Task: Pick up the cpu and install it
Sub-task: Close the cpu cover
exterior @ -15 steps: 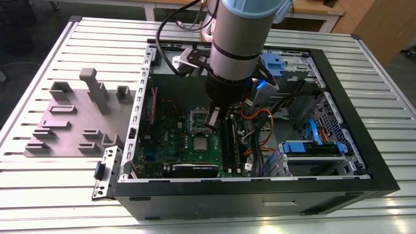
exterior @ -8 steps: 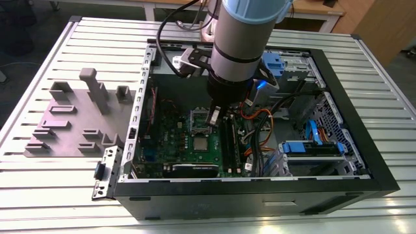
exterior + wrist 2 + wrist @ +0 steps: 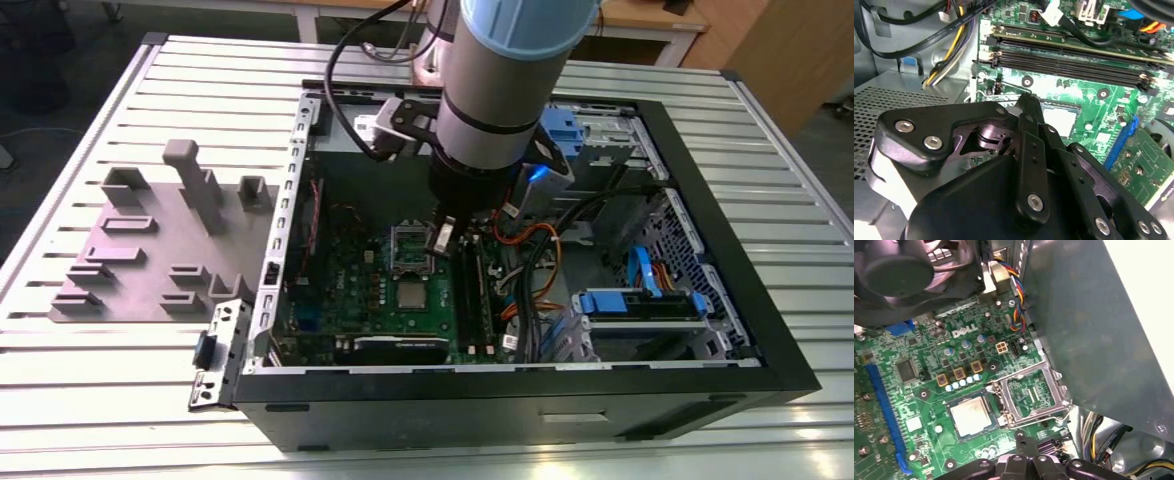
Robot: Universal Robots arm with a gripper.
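Your black two-finger gripper [image 3: 1026, 100] has its fingers pressed together with nothing between them. The small square silver-grey cpu [image 3: 971, 415] lies flat on the green motherboard [image 3: 924, 390] just beyond your fingertips, untouched, beside the opened silver socket frame [image 3: 1034, 392]

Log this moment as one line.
end effector over motherboard | chip flat on motherboard, beside metal frame | metal frame open
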